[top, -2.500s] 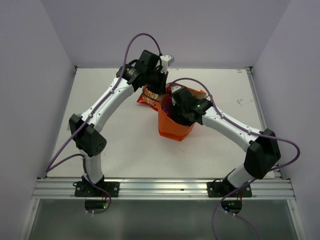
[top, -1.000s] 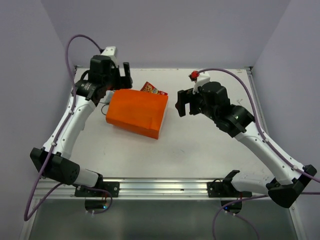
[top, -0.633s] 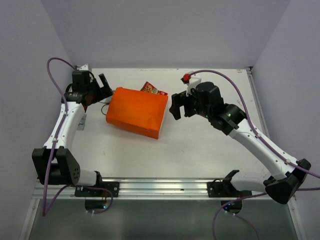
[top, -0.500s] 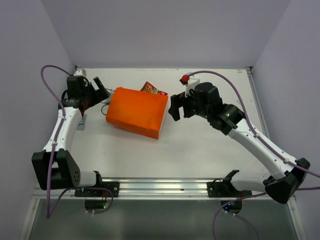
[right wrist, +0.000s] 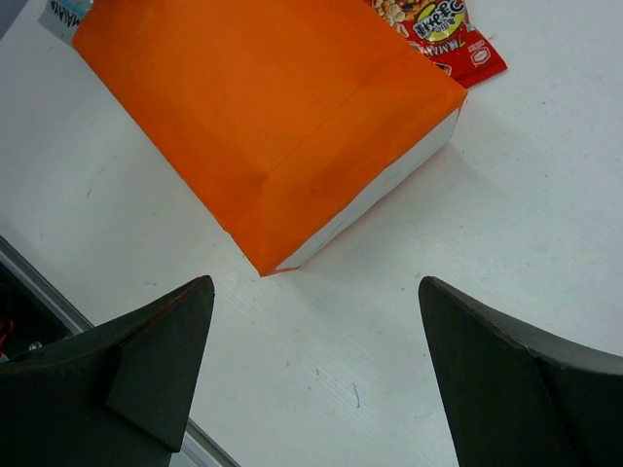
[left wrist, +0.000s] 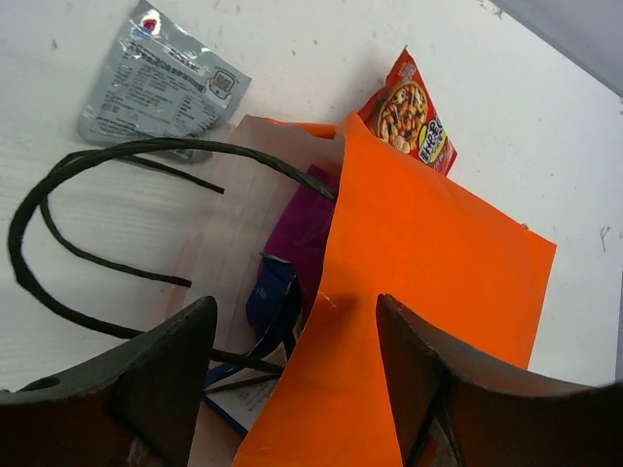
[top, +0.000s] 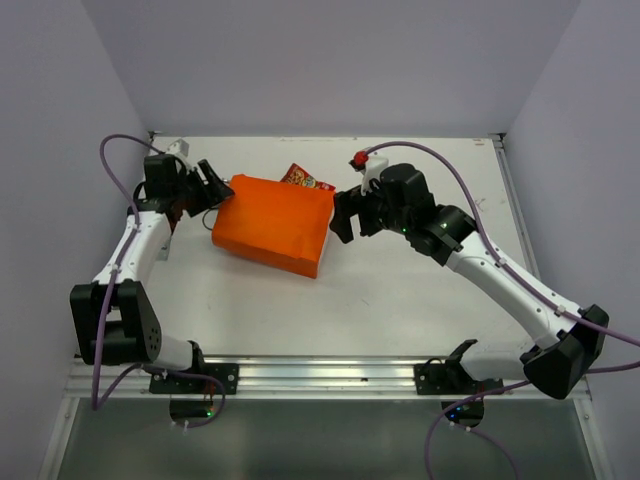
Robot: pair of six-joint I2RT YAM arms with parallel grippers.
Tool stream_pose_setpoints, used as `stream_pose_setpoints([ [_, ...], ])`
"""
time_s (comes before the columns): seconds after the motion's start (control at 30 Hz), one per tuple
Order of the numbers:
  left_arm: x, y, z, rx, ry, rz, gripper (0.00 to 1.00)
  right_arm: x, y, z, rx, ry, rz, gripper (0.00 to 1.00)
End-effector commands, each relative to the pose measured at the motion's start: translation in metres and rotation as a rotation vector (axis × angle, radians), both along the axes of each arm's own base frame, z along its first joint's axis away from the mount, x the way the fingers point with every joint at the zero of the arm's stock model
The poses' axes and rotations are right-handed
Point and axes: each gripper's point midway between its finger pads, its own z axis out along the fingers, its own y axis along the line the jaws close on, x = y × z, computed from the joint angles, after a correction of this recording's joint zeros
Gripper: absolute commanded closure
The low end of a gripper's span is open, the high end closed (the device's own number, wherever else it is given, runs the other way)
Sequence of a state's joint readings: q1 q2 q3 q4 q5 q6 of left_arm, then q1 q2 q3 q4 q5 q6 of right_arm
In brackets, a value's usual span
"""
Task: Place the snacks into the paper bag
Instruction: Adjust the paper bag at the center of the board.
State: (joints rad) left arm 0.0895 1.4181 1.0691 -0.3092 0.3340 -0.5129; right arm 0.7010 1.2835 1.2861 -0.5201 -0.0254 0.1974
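Observation:
The orange paper bag (top: 272, 225) (right wrist: 263, 126) lies on its side, mouth to the left, black cord handles (left wrist: 107, 161) on the table. Inside its pale lining I see a magenta-purple packet (left wrist: 304, 229) and a dark blue packet (left wrist: 273, 302). Behind the bag a red packet (top: 306, 180) (left wrist: 414, 112) (right wrist: 448, 34) lies on the table. A silver-grey packet (left wrist: 161, 83) lies beyond the handles. My left gripper (top: 217, 186) (left wrist: 302, 389) is open at the mouth, jaws either side of the upper orange wall's edge. Open too, my right gripper (top: 342, 215) (right wrist: 311, 379) hovers beside the bag's base, holding nothing.
An aluminium rail (top: 320, 375) runs along the table's near edge, also showing in the right wrist view (right wrist: 29, 292). Lilac walls close in the table (top: 420, 290) on three sides. Purple cables loop off both arms.
The bag stood upright earlier and now lies on its side. My left gripper swung out left, then came in to the bag's mouth with jaws narrowing. My right gripper rose higher above the table.

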Motion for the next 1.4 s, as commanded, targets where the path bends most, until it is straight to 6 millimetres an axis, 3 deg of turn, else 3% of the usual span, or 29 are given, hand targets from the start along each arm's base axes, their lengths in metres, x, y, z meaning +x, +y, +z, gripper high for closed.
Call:
stream_pose_setpoints([
  [0.0, 0.007, -0.019, -0.002, -0.027, -0.019, -0.064, 0.31, 0.004, 0.01, 0.022, 0.051, -0.051, 0.029, 0.1],
  [0.1, 0.004, -0.036, -0.007, -0.045, 0.002, -0.105, 0.42, 0.003, 0.009, 0.021, 0.051, -0.046, 0.027, 0.1],
  [0.17, -0.002, -0.059, -0.002, -0.056, -0.003, -0.156, 0.48, 0.003, 0.009, 0.02, 0.05, -0.043, 0.025, 0.1],
  [0.47, -0.026, -0.154, 0.032, -0.144, -0.055, -0.315, 0.54, 0.006, 0.0, 0.016, 0.013, -0.05, -0.011, 0.1],
  [0.63, -0.045, -0.212, 0.04, -0.165, -0.067, -0.427, 0.48, 0.006, -0.011, 0.014, -0.019, -0.059, -0.047, 0.1],
  [0.7, -0.052, -0.222, 0.048, -0.167, -0.076, -0.454, 0.33, 0.005, -0.015, 0.015, -0.028, -0.058, -0.058, 0.1],
  [0.73, -0.054, -0.222, 0.053, -0.167, -0.082, -0.457, 0.33, 0.004, -0.015, 0.015, -0.03, -0.058, -0.057, 0.1],
  [0.77, -0.056, -0.221, 0.057, -0.158, -0.093, -0.459, 0.21, 0.004, -0.017, 0.018, -0.028, -0.066, -0.066, 0.1],
  [0.87, -0.057, -0.208, 0.078, -0.089, -0.143, -0.439, 0.02, 0.005, -0.024, 0.021, -0.04, -0.08, -0.096, 0.1],
  [1.0, -0.054, -0.184, 0.115, 0.019, -0.211, -0.378, 0.0, 0.006, -0.021, 0.02, -0.076, -0.09, -0.109, 0.1],
  [1.1, -0.048, -0.157, 0.124, 0.04, -0.214, -0.342, 0.0, 0.004, -0.003, 0.014, -0.141, -0.11, -0.103, 0.09],
  [1.17, -0.045, -0.142, 0.124, 0.022, -0.208, -0.325, 0.0, 0.0, 0.013, 0.016, -0.168, -0.123, -0.081, 0.09],
  [1.2, -0.034, -0.118, 0.124, 0.022, -0.214, -0.264, 0.0, 0.001, 0.015, 0.015, -0.188, -0.135, -0.094, 0.09],
  [1.23, -0.031, -0.106, 0.125, 0.026, -0.223, -0.239, 0.0, -0.002, 0.028, 0.007, -0.221, -0.139, -0.069, 0.09],
  [1.27, -0.027, -0.094, 0.123, 0.037, -0.225, -0.204, 0.0, -0.002, 0.036, 0.013, -0.224, -0.159, -0.067, 0.09],
  [1.33, -0.021, -0.069, 0.111, 0.045, -0.206, -0.139, 0.0, -0.004, 0.053, 0.003, -0.31, -0.193, -0.06, 0.09],
  [1.37, -0.021, -0.061, 0.095, 0.041, -0.174, -0.119, 0.0, -0.003, 0.061, 0.009, -0.319, -0.216, -0.063, 0.09],
])
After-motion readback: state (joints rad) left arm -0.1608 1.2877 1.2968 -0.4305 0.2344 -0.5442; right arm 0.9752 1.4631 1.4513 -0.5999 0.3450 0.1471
